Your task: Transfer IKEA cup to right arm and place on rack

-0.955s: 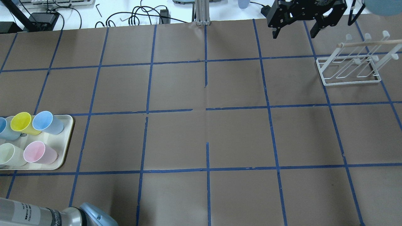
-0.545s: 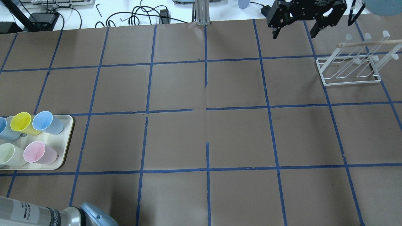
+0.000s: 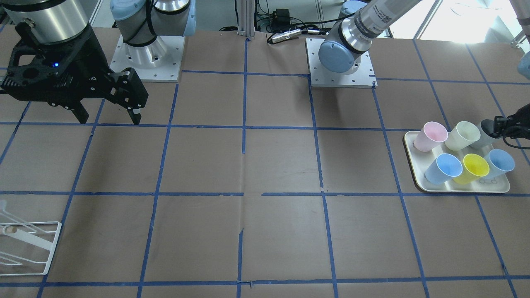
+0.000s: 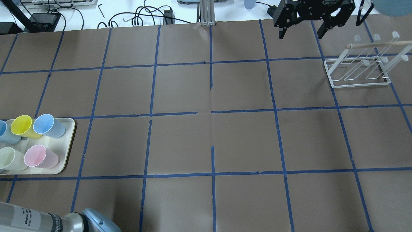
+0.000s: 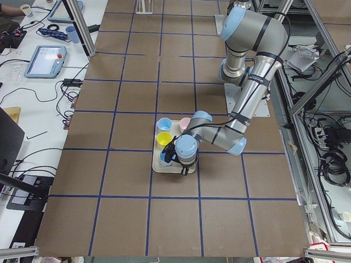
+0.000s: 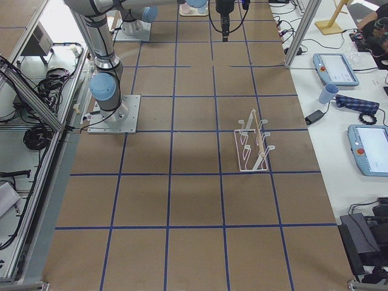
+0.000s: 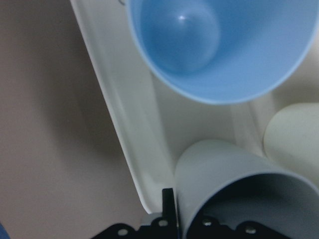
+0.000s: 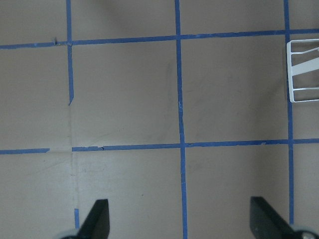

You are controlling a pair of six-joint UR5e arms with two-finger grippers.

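The grey IKEA cup point(image 3: 481, 135) stands at the back corner of the cream tray point(image 3: 488, 187). My left gripper point(image 3: 502, 125) is at its rim. In the left wrist view the cup point(image 7: 224, 174) fills the bottom, and one black finger point(image 7: 169, 205) presses against the outside of its wall, so the gripper is shut on the rim. My right gripper point(image 4: 301, 33) hangs open and empty above the table's far edge, left of the white wire rack point(image 4: 357, 73). Its fingers point(image 8: 97, 221) are spread wide. The rack holds nothing.
The tray also holds a pink cup point(image 3: 430, 136), a cream cup point(image 3: 461, 135), a yellow cup point(image 3: 474, 167) and two light blue cups point(image 3: 443, 169). One blue cup point(image 7: 224, 45) sits right beside the grey cup. Blue tape lines grid the brown table.
My right gripper has stayed where it was. The cups, tray and rack have not moved.
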